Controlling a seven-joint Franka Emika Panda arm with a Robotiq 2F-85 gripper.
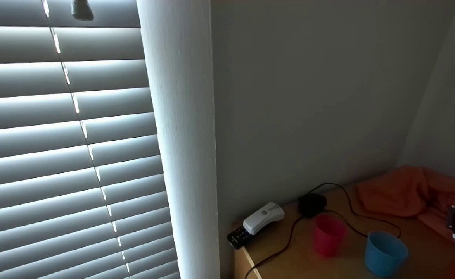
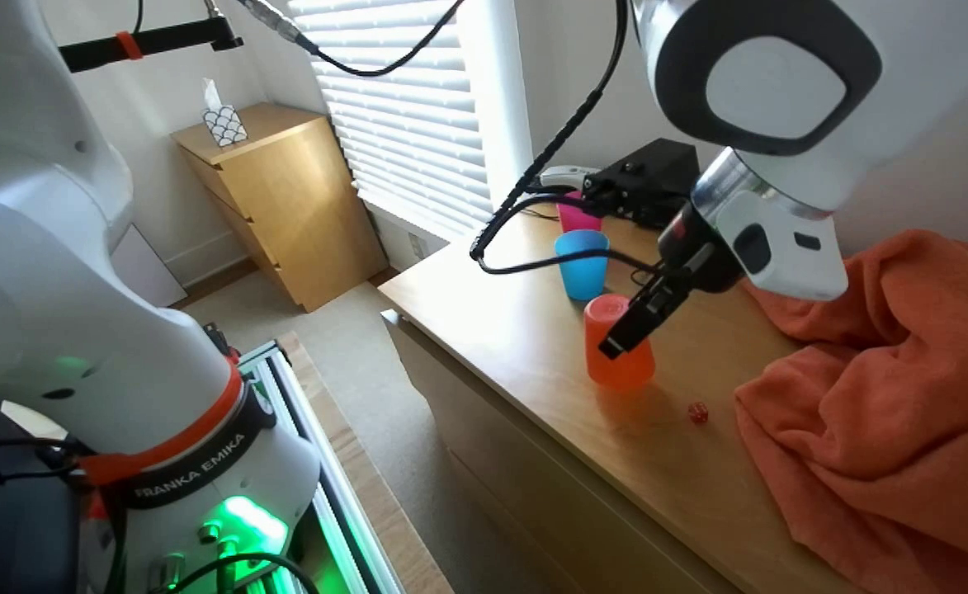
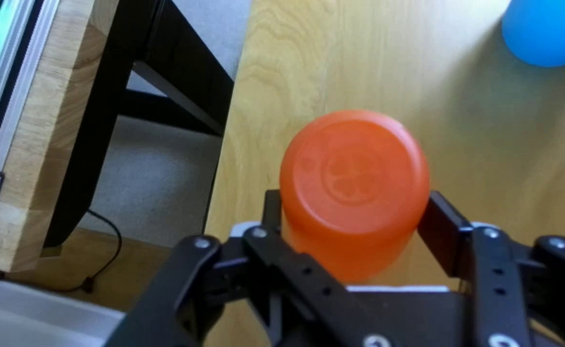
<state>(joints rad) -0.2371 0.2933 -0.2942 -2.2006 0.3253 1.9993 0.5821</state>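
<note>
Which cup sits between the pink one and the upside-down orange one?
The blue cup. In an exterior view it stands on the dresser top between the pink cup and the orange cup.

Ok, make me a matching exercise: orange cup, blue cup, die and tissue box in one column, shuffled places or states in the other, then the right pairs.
1. orange cup
2. blue cup
3. die
4. tissue box

A. has a white tissue sticking up
B. upside down, between the fingers of the gripper
C. tiny and red, near the orange cloth
D. next to the pink cup

Pairs: 1-B, 2-D, 3-C, 4-A
</note>
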